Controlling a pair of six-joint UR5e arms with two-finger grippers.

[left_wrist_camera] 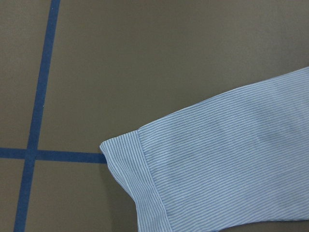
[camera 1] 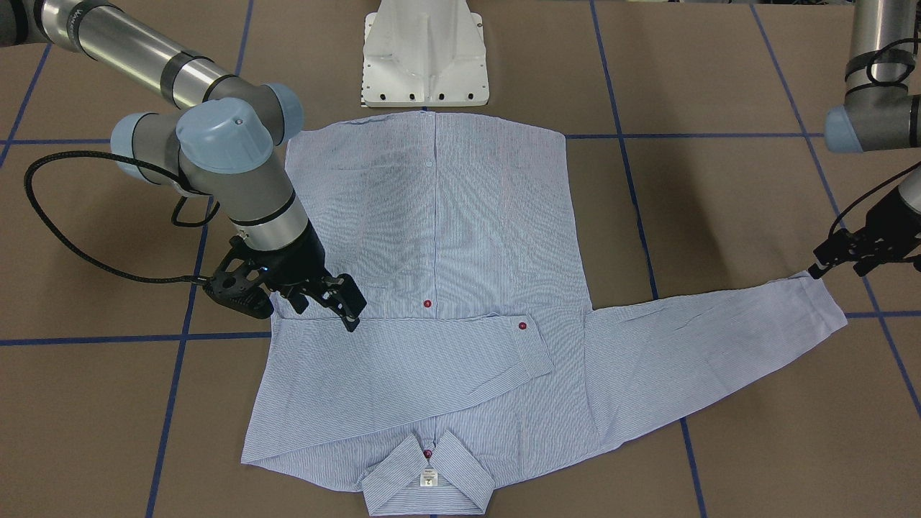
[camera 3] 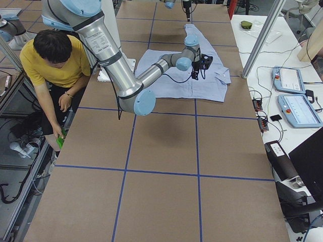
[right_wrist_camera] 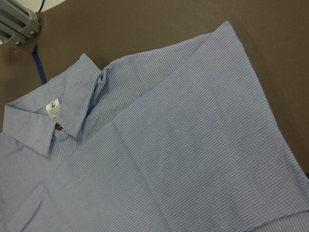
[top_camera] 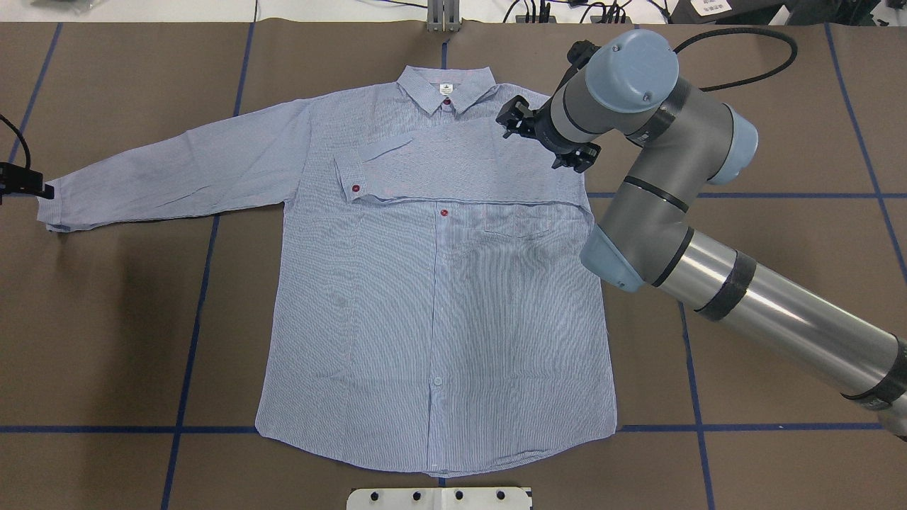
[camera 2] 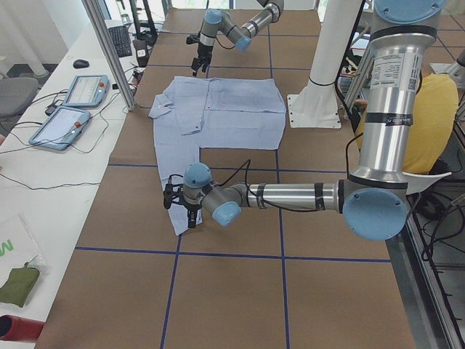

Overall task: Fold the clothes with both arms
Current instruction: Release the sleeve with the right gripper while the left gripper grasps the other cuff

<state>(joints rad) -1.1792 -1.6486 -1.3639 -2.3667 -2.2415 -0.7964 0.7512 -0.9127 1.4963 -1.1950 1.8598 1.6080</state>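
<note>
Shirt (top_camera: 439, 319): one sleeve (top_camera: 460, 159) folded in, right gripper (camera 1: 325, 301) open above it. Next I gotta pinch the other cuff (camera 1: 820, 302) w/ left gripper (camera 1: 818, 271) (open).

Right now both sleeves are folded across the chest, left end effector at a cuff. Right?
No. Only one sleeve is folded across the chest; the other sleeve lies stretched out, per the overhead view. The left end effector is at its cuff.

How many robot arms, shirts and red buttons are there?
Robot arms: 2, the left arm and the right arm
Shirts: 1, the striped shirt
Red buttons: 3
Total: 6
</note>
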